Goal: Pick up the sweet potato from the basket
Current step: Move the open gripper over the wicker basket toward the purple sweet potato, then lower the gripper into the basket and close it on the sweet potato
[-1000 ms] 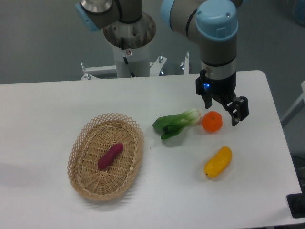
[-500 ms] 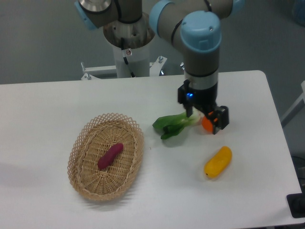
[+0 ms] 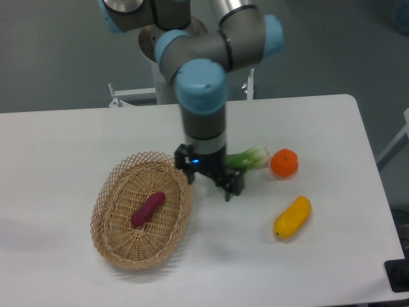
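The sweet potato (image 3: pixel 148 208), a small magenta-purple tuber, lies slanted in the middle of the oval wicker basket (image 3: pixel 110 189) at the table's left centre. My gripper (image 3: pixel 212 184) hangs open and empty just right of the basket's right rim, above the table, with its fingers spread. It is apart from the sweet potato, a short way to its upper right.
A green bok choy (image 3: pixel 247 158) lies right behind the gripper, partly hidden by it. A round orange (image 3: pixel 284 163) sits to its right. A yellow oblong fruit (image 3: pixel 293 217) lies at the lower right. The arm's base stands at the table's back edge.
The gripper has moved left from above the orange, past the bok choy, to beside the basket's right rim. It stays open. The objects have not moved.
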You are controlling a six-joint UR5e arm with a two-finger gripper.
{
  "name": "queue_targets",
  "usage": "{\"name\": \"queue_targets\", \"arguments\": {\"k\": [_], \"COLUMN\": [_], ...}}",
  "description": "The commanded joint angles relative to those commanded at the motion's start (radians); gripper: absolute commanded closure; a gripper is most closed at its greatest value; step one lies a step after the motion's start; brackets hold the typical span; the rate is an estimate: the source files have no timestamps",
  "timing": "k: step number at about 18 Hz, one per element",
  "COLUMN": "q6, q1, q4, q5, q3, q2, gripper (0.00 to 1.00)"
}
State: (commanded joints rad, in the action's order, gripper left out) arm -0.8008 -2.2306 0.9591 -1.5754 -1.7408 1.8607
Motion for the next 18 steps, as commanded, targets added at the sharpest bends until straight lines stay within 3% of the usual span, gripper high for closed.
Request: {"name": "queue_targets", "arguments": {"k": [4, 10, 17, 18], "q6": [0.002, 0.003, 0.0, -0.001], "q1": [0.063, 0.124, 0.134, 0.134], "q4": [-0.103, -0.114, -0.161, -0.167], "q5": [-0.002, -0.003, -0.009, -0.012], "q3": [-0.078, -0.098, -0.103, -0.1], "q2": [0.041, 0.094, 0.132, 0.138], "gripper": [0.0, 0.0, 0.0, 0.08]}}
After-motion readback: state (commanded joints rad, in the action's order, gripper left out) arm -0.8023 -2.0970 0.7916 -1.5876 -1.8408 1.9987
